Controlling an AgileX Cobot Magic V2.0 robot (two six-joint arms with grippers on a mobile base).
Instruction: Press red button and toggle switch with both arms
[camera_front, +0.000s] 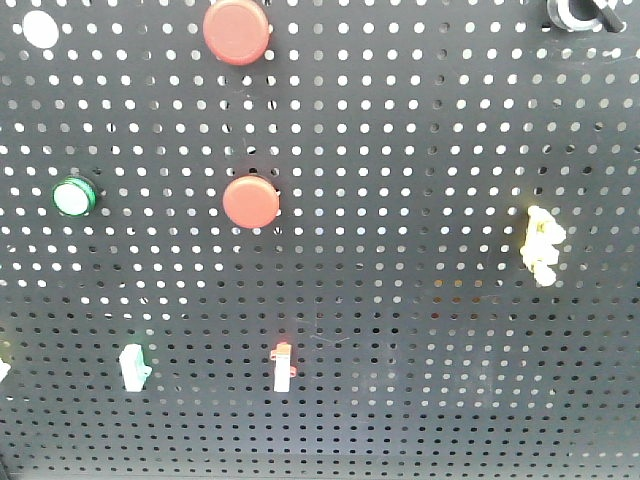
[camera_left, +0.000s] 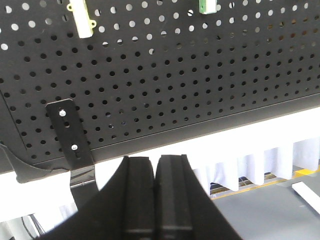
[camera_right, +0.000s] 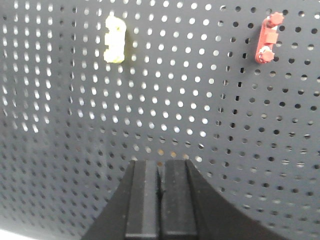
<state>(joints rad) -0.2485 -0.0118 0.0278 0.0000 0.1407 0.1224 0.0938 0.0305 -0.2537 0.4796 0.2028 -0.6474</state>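
On the black pegboard (camera_front: 400, 120), the red button (camera_front: 237, 30) is the larger red disc at the top edge of the front view. Small toggle switches are mounted lower: a yellow one (camera_front: 541, 243) at right, a red-and-white one (camera_front: 283, 366) and a green-and-white one (camera_front: 133, 365). Neither arm appears in the front view. My left gripper (camera_left: 156, 159) is shut and empty below the board's bottom edge. My right gripper (camera_right: 160, 162) is shut and empty facing the board, with the yellow switch (camera_right: 114, 39) above it to the left.
A smaller red button (camera_front: 250, 200), a green button (camera_front: 75, 196) and a white disc (camera_front: 40, 28) are also on the board. A red bracket (camera_right: 266, 37) sits up right in the right wrist view. A black mounting bracket (camera_left: 69, 131) holds the board's lower edge.
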